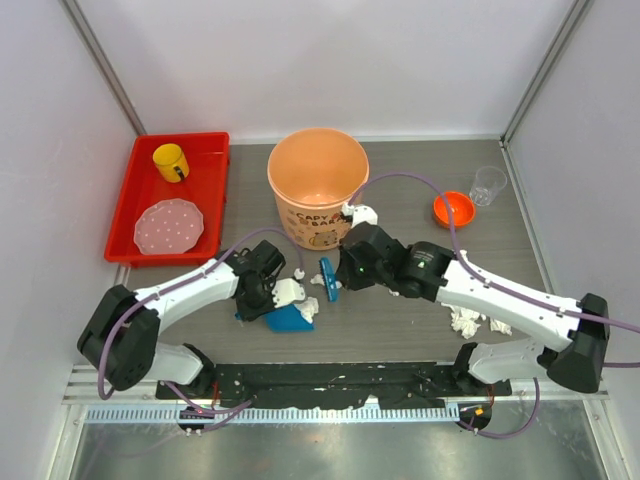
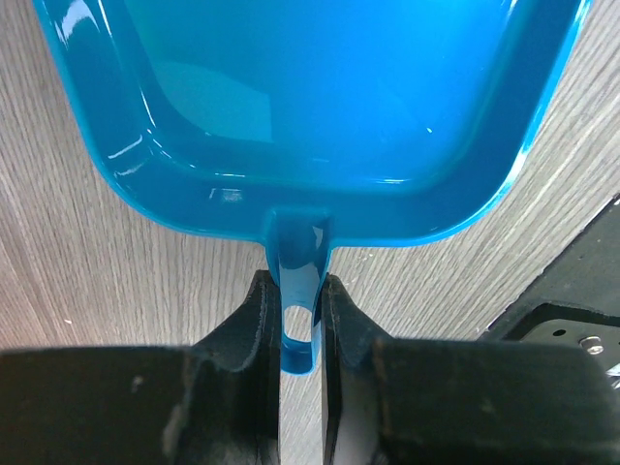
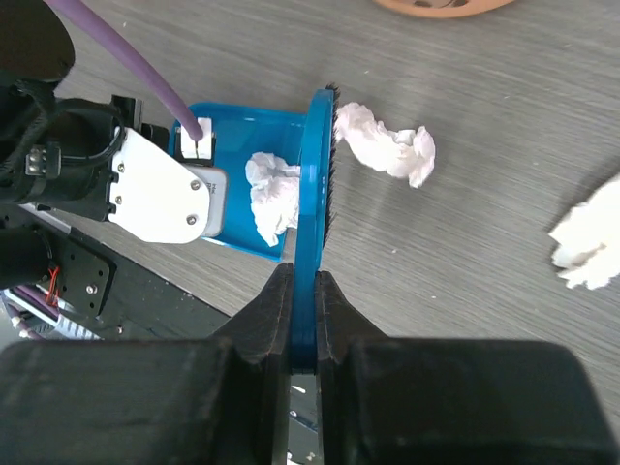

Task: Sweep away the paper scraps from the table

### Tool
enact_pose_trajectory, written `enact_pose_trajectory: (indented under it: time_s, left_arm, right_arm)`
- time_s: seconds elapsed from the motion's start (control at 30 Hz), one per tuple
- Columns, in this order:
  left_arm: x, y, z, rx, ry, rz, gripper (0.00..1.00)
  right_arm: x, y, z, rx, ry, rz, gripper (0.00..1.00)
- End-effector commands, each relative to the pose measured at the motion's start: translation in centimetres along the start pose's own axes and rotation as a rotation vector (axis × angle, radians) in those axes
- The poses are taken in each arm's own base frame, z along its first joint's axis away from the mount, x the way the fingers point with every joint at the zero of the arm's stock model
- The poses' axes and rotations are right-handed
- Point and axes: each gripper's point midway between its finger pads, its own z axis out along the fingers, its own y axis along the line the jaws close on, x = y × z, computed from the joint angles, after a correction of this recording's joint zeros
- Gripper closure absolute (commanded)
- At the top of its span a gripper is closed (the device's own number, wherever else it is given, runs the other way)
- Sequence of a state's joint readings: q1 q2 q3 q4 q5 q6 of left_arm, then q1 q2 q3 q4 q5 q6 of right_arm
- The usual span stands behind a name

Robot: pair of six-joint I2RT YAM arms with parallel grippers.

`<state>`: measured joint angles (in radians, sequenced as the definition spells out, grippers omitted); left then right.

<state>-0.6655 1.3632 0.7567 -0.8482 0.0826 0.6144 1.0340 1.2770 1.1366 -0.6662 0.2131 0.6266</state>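
Two fingers of the left gripper are pinched tight on the skinny handle of the blue dustpan, one on each side, with the handle's loop poking out between them. The pan lies flat on the wood-grain table, mouth pointing away from the wrist.

Same deal on the right gripper: its fingers are squeezed onto the blue brush, which is held on edge with the dark bristles facing right in the right wrist view. The brush is up above the table, a little way off from the lip of the dustpan.

One of the paper scraps sits at the pan's mouth, clear of the brush. Can't tell if it's fully on the pan or half off. Another wad lies just beyond the pan, and a third is further right on bare table.

From the top camera, both arms meet in the middle of the table, toward the near edge. The orange bucket stands just behind them, with a wad at its base. A clump of scraps lies by the right arm's forearm.

Off to the far left is the red tray with a yellow cup and a pink plate in it. Far right, a small orange dish sits near a clear cup.
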Motion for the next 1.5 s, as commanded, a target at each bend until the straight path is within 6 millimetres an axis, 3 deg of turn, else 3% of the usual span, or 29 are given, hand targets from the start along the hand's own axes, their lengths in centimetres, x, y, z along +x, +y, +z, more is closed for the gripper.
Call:
enact_pose_trajectory:
  time_s: [0.0, 0.1, 0.23, 0.27, 0.4, 0.53, 0.7, 0.87, 1.07, 1.23, 1.4, 1.47]
  left_arm:
    - [-0.8, -0.4, -0.3, 0.033, -0.04, 0.018, 1.0]
    - [-1.0, -0.3, 0.1, 0.04, -0.036, 0.005, 1.0]
    - [-1.2, 0.4, 0.6, 0.03, -0.001, -0.027, 1.0]
    - [-1.4, 0.6, 0.5, 0.025, 0.0, -0.031, 1.0]
    - [-1.5, 1.1, 0.9, 0.019, 0.023, -0.061, 1.0]
    - [-1.9, 1.8, 0.7, -0.004, 0.028, -0.079, 1.0]
    - [-2.4, 2.2, 0.6, -0.009, 0.02, -0.084, 1.0]
    - [-2.9, 2.0, 0.7, 0.006, 0.0, -0.084, 1.0]
    - [-3.2, 1.7, 0.7, 0.033, -0.044, -0.1, 1.0]
    - [-3.1, 2.2, 0.4, 0.068, -0.132, -0.173, 1.0]
    - [-3.6, 2.5, -0.8, 0.039, -0.247, -0.179, 1.0]
    - [-3.8, 2.7, -1.4, 0.024, -0.282, -0.178, 1.0]
  right_arm:
    - [-1.1, -1.9, -2.5, 0.082, -0.048, -0.005, 0.99]
    - [-0.8, -2.5, -2.7, 0.099, -0.042, -0.006, 0.99]
    - [-2.1, -7.5, -2.8, 0.287, -0.109, -0.034, 0.99]
    - [-2.8, -10.2, -2.6, 0.358, -0.118, -0.044, 0.99]
    - [-3.8, -10.5, 0.4, 0.282, -0.159, -0.197, 0.99]
    - [-2.5, -10.4, 3.6, 0.264, -0.082, -0.296, 0.99]
    - [0.2, -7.2, 5.9, 0.177, 0.003, -0.305, 0.99]
    - [2.0, 0.7, 6.4, -0.029, 0.003, -0.265, 0.99]
    - [-0.5, 5.7, 4.7, -0.132, -0.075, -0.188, 0.99]
    - [-1.3, 6.1, 3.7, -0.143, -0.092, -0.178, 0.99]
    - [-3.1, 3.6, 1.5, -0.014, -0.151, -0.183, 0.99]
    - [-4.3, 2.6, -0.5, 0.022, -0.187, -0.182, 0.99]
